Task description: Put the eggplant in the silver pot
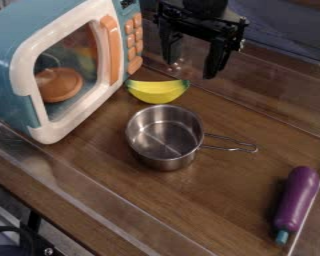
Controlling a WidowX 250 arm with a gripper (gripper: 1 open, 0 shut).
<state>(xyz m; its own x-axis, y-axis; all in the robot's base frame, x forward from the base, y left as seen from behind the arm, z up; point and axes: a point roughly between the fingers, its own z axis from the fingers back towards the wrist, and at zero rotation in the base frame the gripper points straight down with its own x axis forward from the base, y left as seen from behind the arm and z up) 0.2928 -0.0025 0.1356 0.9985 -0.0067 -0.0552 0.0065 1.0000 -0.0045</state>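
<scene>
The purple eggplant [295,203] with a teal stem cap lies on the wooden table near the right edge, stem end pointing toward the front. The silver pot [164,135] stands upright in the middle, with nothing inside, its wire handle [232,146] reaching right. My gripper [191,63] hangs at the top centre, pointing down, fingers spread open with nothing between them. It is above and behind the pot, far from the eggplant.
A toy microwave [56,65] with its door closed fills the left side, an orange object inside. A yellow banana-like toy [157,91] lies between the microwave and the pot, just below the gripper. Raised table edges run along the front and right.
</scene>
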